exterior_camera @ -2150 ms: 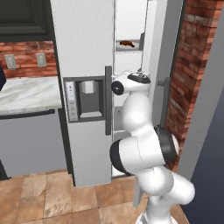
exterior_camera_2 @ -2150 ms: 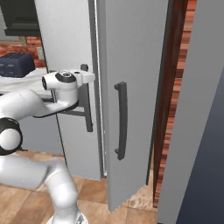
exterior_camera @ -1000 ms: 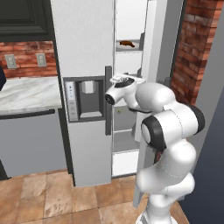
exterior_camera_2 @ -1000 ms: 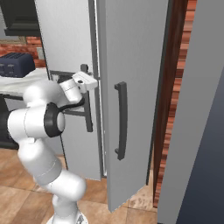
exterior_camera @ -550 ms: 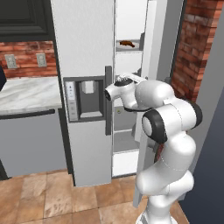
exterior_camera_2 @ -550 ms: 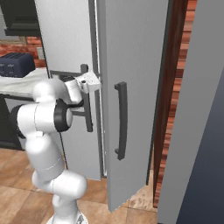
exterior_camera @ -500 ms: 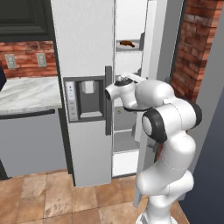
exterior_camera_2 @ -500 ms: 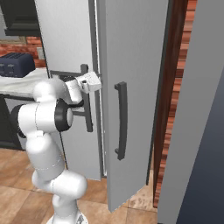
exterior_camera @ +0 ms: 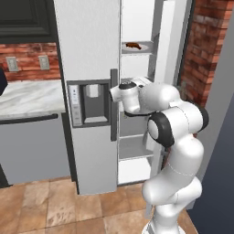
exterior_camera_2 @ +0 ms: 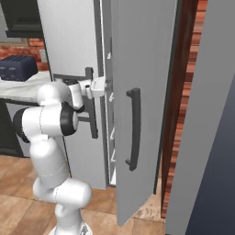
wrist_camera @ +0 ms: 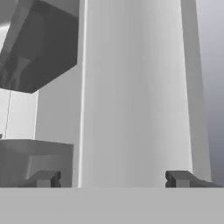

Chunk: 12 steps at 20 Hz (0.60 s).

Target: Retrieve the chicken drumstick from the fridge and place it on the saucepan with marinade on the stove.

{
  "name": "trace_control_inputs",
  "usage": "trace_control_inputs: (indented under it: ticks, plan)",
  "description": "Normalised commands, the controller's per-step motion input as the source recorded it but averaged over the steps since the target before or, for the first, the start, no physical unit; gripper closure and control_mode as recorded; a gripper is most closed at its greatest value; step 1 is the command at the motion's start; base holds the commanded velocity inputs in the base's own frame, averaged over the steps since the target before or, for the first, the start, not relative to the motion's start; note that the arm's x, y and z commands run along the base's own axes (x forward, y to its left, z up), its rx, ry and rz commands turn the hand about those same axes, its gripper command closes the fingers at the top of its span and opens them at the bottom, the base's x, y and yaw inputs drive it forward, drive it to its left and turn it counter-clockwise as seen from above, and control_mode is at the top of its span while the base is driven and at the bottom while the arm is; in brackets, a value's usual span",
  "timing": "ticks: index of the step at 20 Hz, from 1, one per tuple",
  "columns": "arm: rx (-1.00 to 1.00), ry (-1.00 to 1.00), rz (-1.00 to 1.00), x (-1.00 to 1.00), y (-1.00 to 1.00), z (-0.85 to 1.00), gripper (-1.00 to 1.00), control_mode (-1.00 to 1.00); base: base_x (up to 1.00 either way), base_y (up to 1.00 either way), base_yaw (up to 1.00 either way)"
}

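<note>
Raised to about chest height of the fridge (exterior_camera: pixel 91 55), the end effector (wrist_camera: pixel 114 178) sits right up against the inner side of the open right door, beside the left door's dark vertical handle (exterior_camera: pixel 114 105), with its two fingertips (wrist_camera: pixel 43 178) spread wide and nothing between them; the hand view looks along a pale upright panel that spans the gap between the tips. In the left base view the right door is swung open and the white shelves inside are exposed. The chicken drumstick (exterior_camera: pixel 133 45) lies on a white plate (exterior_camera: pixel 137 47) on an upper shelf, above and a little to the right of where the arm's wrist now points, well apart from the fingers. In the right base view the open right door (exterior_camera_2: pixel 142 92) stands in front, and the white hand is in plain sight to the left of it. The stove and the saucepan are outside what these pictures cover. My reading is that the work is in the retrieval step, with the fridge already open and the meat not yet touched. The next move would call for pushing the right door further open, then lifting the hand to the height of the upper shelf, turning it into the compartment past the door edge, and bringing the open fingers down either side of the small piece without catching the plate rim or the shelf above.
</note>
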Motion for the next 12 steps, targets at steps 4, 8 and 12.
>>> trace_control_inputs:
  ticks: [4, 8, 12]
  plan:
    - [0.0, 0.0, -0.27, -0.53, -0.57, 0.0, -1.0, -1.0, 0.0, 0.0, 0.0]
    - [0.0, 0.0, -0.24, -0.53, -0.66, 0.0, -1.0, -1.0, 0.0, 0.0, 0.0]
    - [0.0, 0.0, -0.15, -0.52, -0.75, 0.0, -1.0, -1.0, 0.0, 0.0, 0.0]
